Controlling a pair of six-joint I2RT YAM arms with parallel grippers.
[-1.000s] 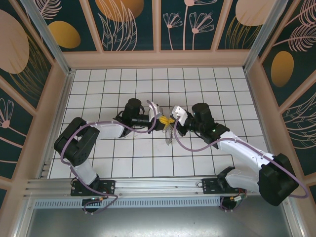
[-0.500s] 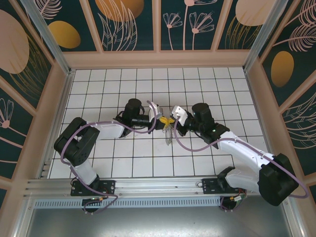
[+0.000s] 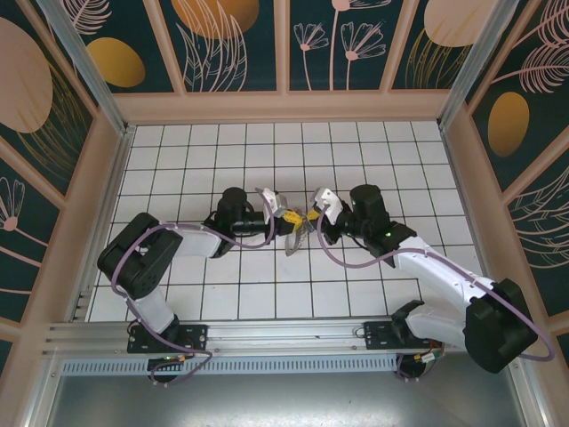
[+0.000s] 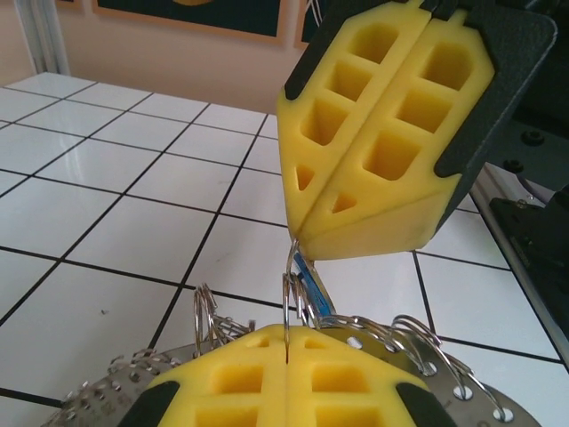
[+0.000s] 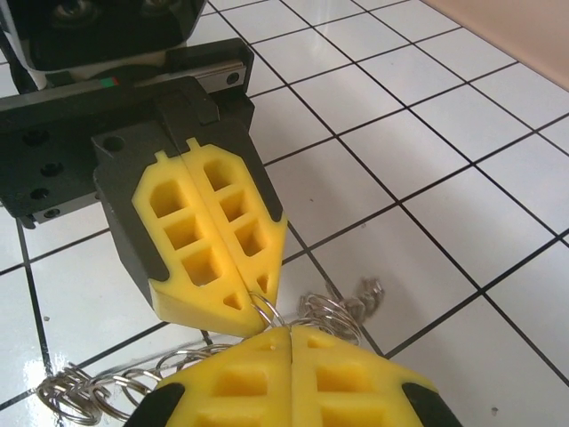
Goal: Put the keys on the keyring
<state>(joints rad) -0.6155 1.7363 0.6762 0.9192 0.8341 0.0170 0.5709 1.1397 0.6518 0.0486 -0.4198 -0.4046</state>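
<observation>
My two grippers meet tip to tip over the middle of the tiled floor, left gripper (image 3: 286, 220) and right gripper (image 3: 313, 217). In the left wrist view my left gripper (image 4: 287, 331) is shut on a thin wire ring (image 4: 286, 294). That ring runs up into the shut yellow pads of the right gripper (image 4: 298, 238). A blue key (image 4: 313, 285) slants down beside the ring. The keyring (image 4: 462, 391), a metal band with holes and many small loops, hangs under the pads. In the right wrist view the right gripper (image 5: 291, 331) is shut against the left gripper (image 5: 258, 298), with the keyring's loops (image 5: 342, 311) behind.
White tiled floor (image 3: 222, 160) lies all around, boxed in by beige walls (image 3: 284, 107) on three sides. An aluminium rail (image 3: 284, 334) with both arm bases runs along the near edge. Purple cables (image 3: 338, 262) loop beside each arm.
My left gripper has shut fully on the wire ring. Both wrists have shifted slightly, and the hanging keyring has swung a little to the left.
</observation>
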